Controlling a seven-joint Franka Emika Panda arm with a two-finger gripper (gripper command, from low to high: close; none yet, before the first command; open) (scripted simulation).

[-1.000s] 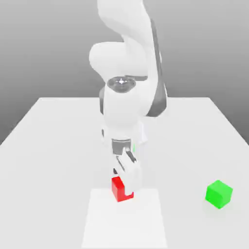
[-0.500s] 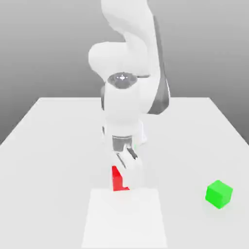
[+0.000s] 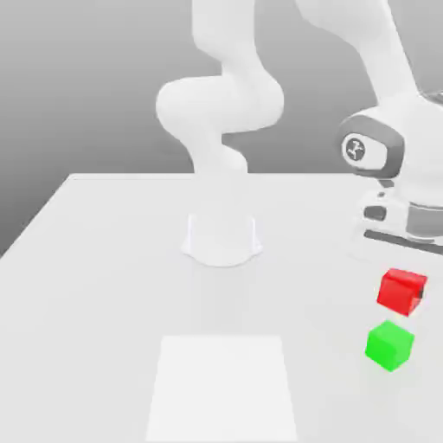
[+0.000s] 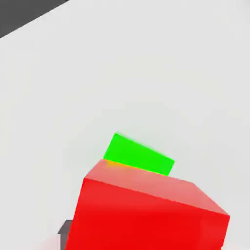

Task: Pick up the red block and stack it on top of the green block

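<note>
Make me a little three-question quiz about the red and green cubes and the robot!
1. True or false: the red cube is resting flat on the table.
2. In the exterior view, the green cube sits: A) on the table, just below the red cube; B) on top of the red cube; C) at the table's far left.
3. Fill in: in the hand view, the cube partly hidden behind the red one is ____.

Key
1. False: it is tilted and off the table, under the robot's hand.
2. A
3. green
</note>
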